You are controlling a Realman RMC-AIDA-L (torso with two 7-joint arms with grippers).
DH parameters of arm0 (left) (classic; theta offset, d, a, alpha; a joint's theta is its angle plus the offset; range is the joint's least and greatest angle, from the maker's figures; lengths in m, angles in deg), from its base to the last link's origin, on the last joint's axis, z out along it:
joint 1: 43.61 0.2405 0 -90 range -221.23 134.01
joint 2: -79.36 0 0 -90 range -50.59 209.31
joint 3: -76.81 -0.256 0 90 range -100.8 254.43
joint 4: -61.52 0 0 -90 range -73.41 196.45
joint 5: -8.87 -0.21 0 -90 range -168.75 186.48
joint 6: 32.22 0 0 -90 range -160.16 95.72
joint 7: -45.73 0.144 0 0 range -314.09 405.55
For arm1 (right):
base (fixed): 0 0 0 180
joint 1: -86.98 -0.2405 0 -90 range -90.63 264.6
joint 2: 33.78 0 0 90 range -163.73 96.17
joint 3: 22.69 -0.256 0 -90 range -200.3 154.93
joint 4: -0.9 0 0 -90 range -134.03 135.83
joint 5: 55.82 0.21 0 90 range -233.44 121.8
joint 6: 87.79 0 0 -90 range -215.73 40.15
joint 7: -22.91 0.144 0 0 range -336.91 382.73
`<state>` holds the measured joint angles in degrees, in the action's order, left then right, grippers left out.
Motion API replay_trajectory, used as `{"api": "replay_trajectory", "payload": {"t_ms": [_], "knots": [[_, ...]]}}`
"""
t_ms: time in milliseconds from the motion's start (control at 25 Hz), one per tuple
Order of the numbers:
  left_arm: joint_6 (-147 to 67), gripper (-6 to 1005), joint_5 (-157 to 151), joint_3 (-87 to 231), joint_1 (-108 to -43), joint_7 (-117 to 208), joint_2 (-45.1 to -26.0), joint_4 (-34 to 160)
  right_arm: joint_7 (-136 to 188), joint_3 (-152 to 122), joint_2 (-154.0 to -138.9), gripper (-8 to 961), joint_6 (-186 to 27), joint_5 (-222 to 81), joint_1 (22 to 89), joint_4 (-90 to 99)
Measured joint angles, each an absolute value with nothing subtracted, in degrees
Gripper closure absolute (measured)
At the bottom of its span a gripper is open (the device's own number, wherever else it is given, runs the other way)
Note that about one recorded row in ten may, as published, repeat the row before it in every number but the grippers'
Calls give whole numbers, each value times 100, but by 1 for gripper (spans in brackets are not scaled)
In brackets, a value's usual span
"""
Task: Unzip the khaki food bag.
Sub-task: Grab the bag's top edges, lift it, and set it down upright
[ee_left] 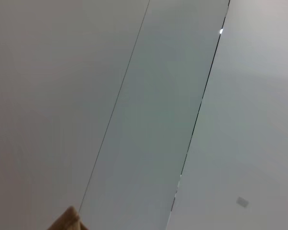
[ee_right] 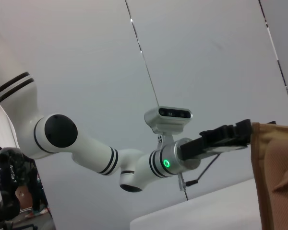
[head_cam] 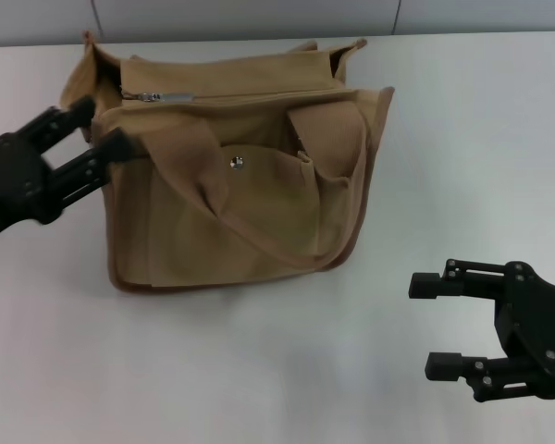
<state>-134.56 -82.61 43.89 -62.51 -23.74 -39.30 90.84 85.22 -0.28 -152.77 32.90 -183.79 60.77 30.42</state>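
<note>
1. On the white table (head_cam: 277, 370), toward the robot's left of centre, sits the khaki food bag (head_cam: 231, 213), upright, front pocket with its snap button (head_cam: 238, 163) facing the head camera. One webbing handle has flopped forward over the front.
2. Zipper (head_cam: 250, 92) runs along the top; it looks fully closed, with the silver pull (head_cam: 164, 95) at the bag's left end.
3. Left gripper (head_cam: 100, 129) is at the bag's upper left corner. Fingers are spread, one (head_cam: 79, 111) above the corner and one (head_cam: 111, 148) against the side panel. It seems to bracket the corner fabric, but I cannot tell whether it has actually pinched it. The left wrist view shows only a scrap of tan cloth (ee_left: 67, 221) at its edge.
4. Right gripper (head_cam: 435, 324) hovers over bare table, well apart from the bag, near the robot's right front. Fingers parted, holding nothing.
5. Judged step: anchoring the bag end before the pull is taken.
6. To do it well: clamp the left gripper on the corner close to the zipper's start, so the bag does not slide when pulled.
7. Bring the right gripper over the top, pinch the pull tab flat, and draw it along the zipper line toward the robot's right, not upward.
8. Risk: the soft canvas may buckle and jam the slider; keep the seam taut.
</note>
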Motion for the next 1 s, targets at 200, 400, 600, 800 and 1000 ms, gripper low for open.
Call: {"api": "replay_trajectory", "payload": {"t_ms": [200, 400, 600, 800, 1000], "knots": [[-13103, 278, -8260, 4381, -6466, -2072, -3933, 8650, 8519, -27, -15278, 177, 3268, -18348, 6085, 2987], [-13016, 441, -8257, 4412, -6471, -1972, -3936, 8605, 8514, -27, -15278, 177, 3249, -18339, 6106, 2973], [-13011, 688, -8257, 4417, -6447, -1833, -3937, 8604, 8513, -27, -15278, 178, 3193, -18325, 6101, 2960], [-13032, 844, -8258, 4433, -6420, -1759, -3936, 8604, 8513, -27, -15278, 177, 3181, -18320, 6090, 2954], [-13063, 927, -8259, 4600, -6408, -1749, -3901, 8630, 8513, -27, -15278, 177, 3069, -18268, 6102, 2908]]}}
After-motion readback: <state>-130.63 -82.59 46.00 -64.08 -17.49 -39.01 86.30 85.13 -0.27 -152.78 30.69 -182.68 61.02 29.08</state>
